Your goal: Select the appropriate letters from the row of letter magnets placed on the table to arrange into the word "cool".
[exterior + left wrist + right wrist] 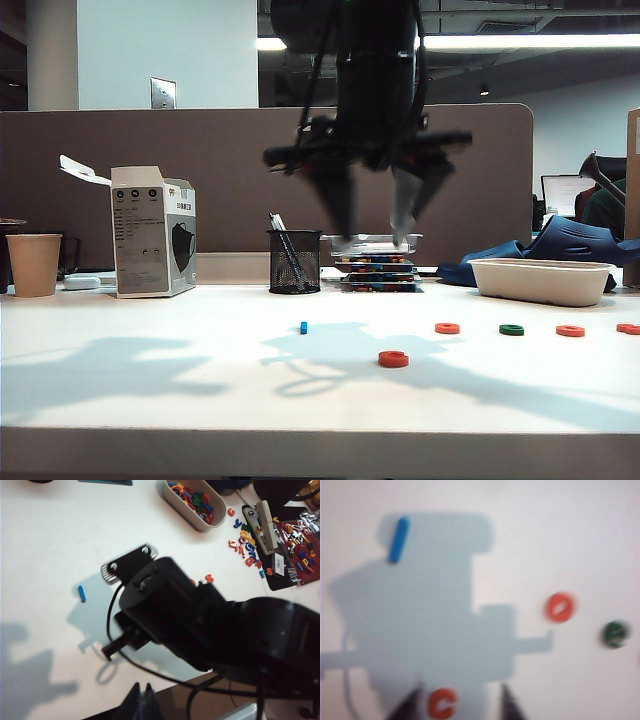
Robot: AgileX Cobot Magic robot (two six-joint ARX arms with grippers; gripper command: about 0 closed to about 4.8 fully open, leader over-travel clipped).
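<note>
Letters: red c [442,703] lies on the table [150,390], between the right gripper [460,702] fingertips, untouched; jaws open.
Tray [186,507]: loose magnets inside, seen only by left wrist.
Mesh cup [294,261]: pens.
Left gripper: closed, empty.

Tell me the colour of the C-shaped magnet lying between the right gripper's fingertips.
Red-orange C-shaped magnet; clearest in the right wrist view.

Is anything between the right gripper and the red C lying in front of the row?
Nothing visible. In the right wrist view the red C lies on bare table between the open fingers of the right gripper. In the exterior view that gripper hangs above it with only air between.
</note>
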